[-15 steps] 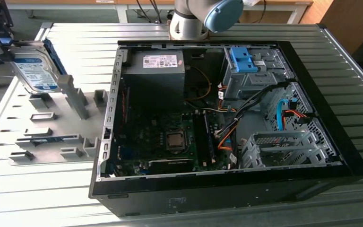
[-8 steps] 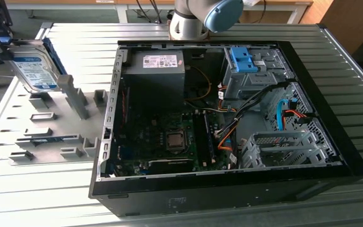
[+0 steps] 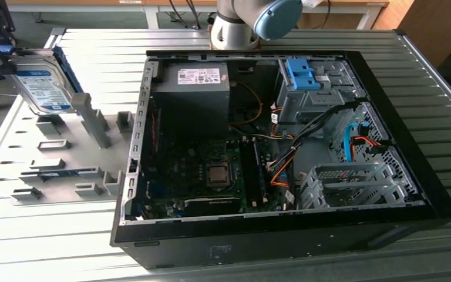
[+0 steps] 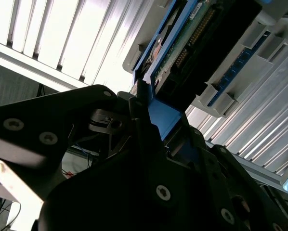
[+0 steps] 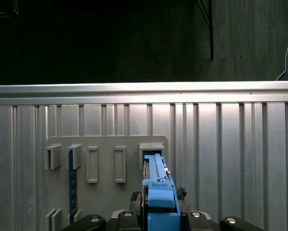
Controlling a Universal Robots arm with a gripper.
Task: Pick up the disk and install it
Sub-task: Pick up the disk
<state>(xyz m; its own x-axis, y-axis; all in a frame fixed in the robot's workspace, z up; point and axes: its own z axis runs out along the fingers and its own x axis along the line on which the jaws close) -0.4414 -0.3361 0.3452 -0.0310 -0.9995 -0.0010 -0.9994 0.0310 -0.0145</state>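
In the exterior view my gripper is at the exterior view's far left, closed on the disk. The disk stands on edge below my fingers, tilted, with its label facing the camera and its blue bracket along one side. The grey rack lies directly under my gripper, and the disk's low end is just beside the rack's upright posts. I cannot tell whether the two touch. The open case lies on the ribbed table, well away from my gripper toward the exterior view's right. Its cage, topped by a blue clip, is on the side of the case farthest from me.

In the second wrist view my black fingers are clamped on the bracket, one on each side of it. My gripper holds the near end of the disk, whose green board faces this camera. Beyond my fingertips the disk's far end lies against the rack.

In the first wrist view the disk runs edge-on straight out from my gripper. Its far end reaches one slot of the rack. A thin blue strip stands in a slot farther to one side.
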